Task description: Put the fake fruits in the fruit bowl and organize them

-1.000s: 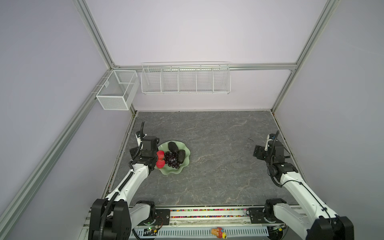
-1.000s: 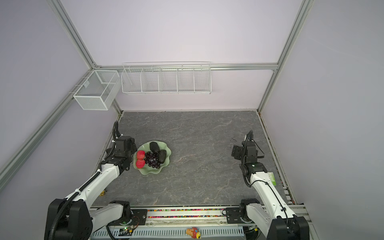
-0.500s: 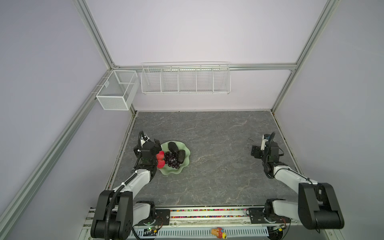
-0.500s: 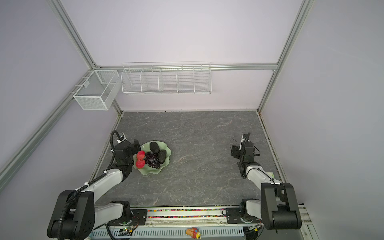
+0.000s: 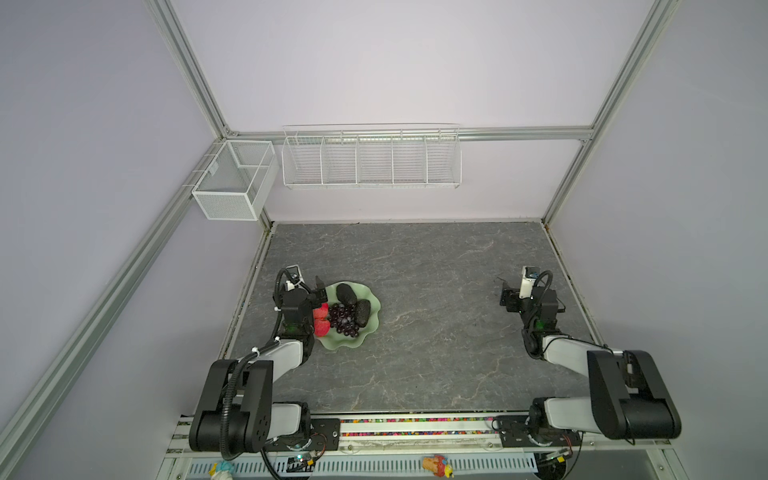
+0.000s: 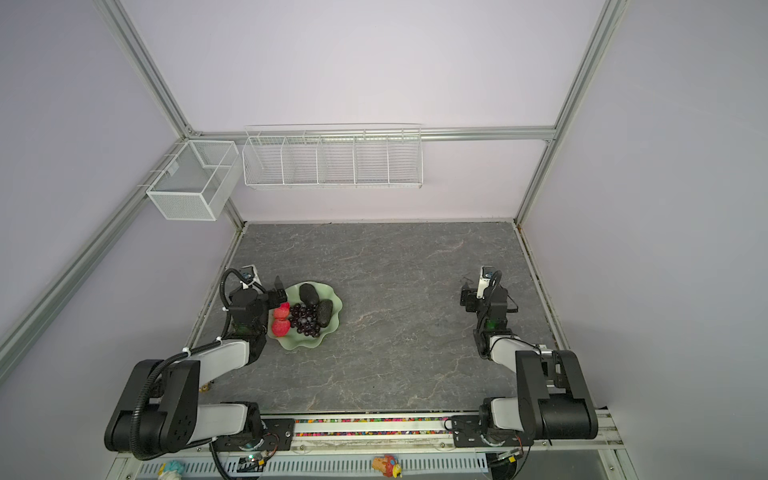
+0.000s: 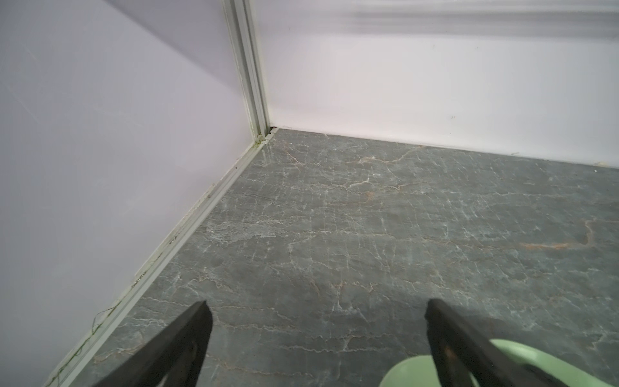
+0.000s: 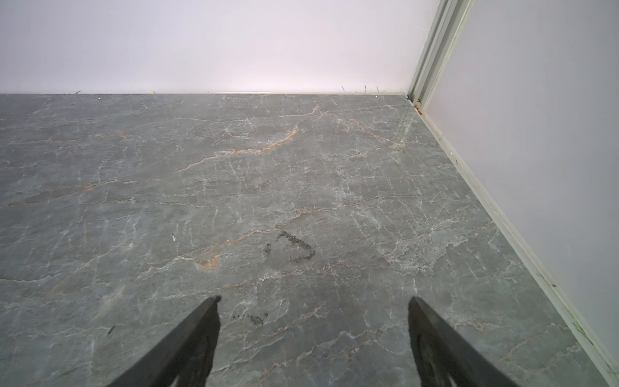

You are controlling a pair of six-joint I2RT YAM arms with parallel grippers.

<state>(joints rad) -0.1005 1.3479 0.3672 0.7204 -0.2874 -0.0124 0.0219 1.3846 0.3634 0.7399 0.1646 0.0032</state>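
And here we are in a robot lab cell: aluminium frame [image 5: 198,83] boxing in plain lilac panels [image 5: 395,62], a stone-look tabletop [image 5: 436,282], two arms [image 5: 282,353] bolted to a front rail [image 5: 415,427], cabling [image 5: 227,399] on show, white wire baskets [image 5: 371,160] hung up behind.

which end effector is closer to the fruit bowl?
Left. The left end effector is at the left rim of the fruit bowl; the right end effector is far across the table.
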